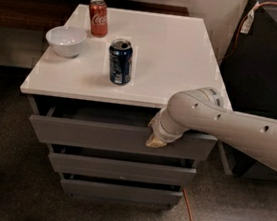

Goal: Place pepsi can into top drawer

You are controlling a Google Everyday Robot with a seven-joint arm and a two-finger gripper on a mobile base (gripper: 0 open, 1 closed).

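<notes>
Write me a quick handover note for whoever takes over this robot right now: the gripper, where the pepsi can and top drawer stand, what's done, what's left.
Gripper: against the upper front edge of the top drawer, right of centre; not holding the can.
Pepsi can: upright on the white cabinet top, near the front, well apart from the gripper.
Done: drawer stands out a little from the cabinet.
Left: probably open it wider, pick up the can, set it inside.
</notes>
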